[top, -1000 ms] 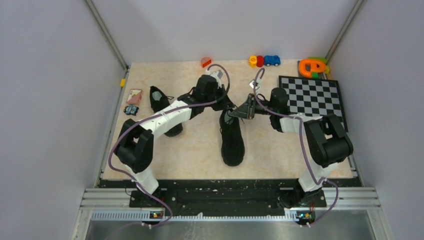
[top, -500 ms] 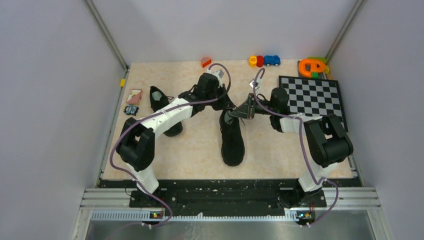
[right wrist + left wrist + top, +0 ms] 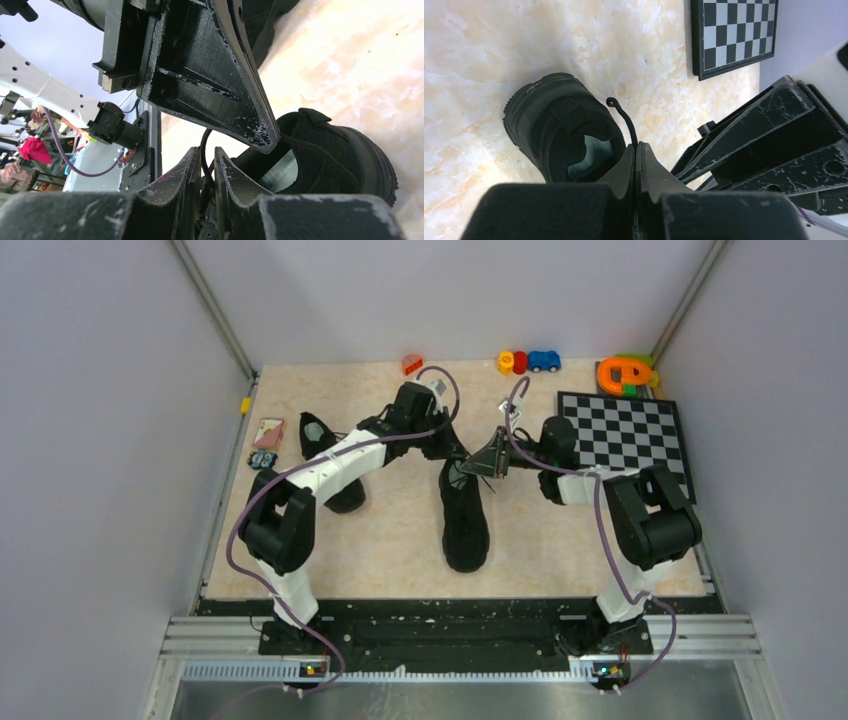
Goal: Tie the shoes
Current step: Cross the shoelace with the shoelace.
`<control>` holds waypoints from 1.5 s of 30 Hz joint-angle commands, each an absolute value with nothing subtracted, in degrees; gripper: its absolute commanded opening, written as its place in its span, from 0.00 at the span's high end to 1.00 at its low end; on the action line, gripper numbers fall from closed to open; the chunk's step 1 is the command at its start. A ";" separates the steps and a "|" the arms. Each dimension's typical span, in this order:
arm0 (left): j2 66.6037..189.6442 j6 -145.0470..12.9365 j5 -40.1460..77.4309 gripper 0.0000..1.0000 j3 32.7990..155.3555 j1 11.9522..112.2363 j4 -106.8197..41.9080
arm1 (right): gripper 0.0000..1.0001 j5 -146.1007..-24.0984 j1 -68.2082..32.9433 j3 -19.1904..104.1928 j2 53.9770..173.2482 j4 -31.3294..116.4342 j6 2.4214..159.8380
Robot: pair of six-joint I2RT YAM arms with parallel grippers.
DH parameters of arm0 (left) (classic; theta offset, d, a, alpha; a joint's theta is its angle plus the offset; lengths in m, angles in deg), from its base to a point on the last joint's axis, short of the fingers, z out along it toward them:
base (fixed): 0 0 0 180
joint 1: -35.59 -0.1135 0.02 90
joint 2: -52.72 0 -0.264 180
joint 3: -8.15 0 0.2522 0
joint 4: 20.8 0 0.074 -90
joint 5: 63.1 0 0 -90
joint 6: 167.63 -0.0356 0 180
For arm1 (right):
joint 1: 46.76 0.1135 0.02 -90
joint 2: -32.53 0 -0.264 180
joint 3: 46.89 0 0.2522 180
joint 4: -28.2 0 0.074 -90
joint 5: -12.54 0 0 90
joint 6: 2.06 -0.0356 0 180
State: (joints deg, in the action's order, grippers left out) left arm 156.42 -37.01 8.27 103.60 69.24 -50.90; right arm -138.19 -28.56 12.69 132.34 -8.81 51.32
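Two black shoes lie on the beige table. One shoe (image 3: pixel 465 515) sits in the middle with its heel toward the back. The other shoe (image 3: pixel 322 445) lies at the left, partly under my left arm. My left gripper (image 3: pixel 453 450) (image 3: pixel 636 146) hangs over the middle shoe's (image 3: pixel 556 127) heel opening, shut on a thin black lace (image 3: pixel 626 122) whose end curls free. My right gripper (image 3: pixel 482 464) (image 3: pixel 207 149) is right beside it. Its jaws stand a narrow gap apart, and a lace strand (image 3: pixel 202 145) runs loosely between them. The shoe's pale insole (image 3: pixel 277 172) shows behind.
A checkerboard (image 3: pixel 625 430) lies at the right. Small toys line the back edge: an orange piece (image 3: pixel 412 364), a little car (image 3: pixel 528 361) and an orange-green toy (image 3: pixel 625 373). Cards (image 3: pixel 268 430) lie at the left edge.
My right gripper's jaws have parted slightly around the lace. My left arm has shifted a little toward the back; both grippers stay over the middle shoe's heel.
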 commanded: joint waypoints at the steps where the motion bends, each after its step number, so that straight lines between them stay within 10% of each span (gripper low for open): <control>1: 156.26 -36.49 6.15 1.00 105.93 69.20 -50.20 | 0.82 -138.51 -28.79 13.28 132.86 -10.27 52.66; 17: 156.34 -36.51 5.73 1.00 106.09 68.99 -50.47 | 0.57 -136.92 -28.89 11.64 130.23 -6.22 55.53; 45: 156.98 -36.79 5.57 1.00 107.26 68.90 -52.40 | 0.79 -137.75 -29.31 9.66 128.12 -7.75 55.07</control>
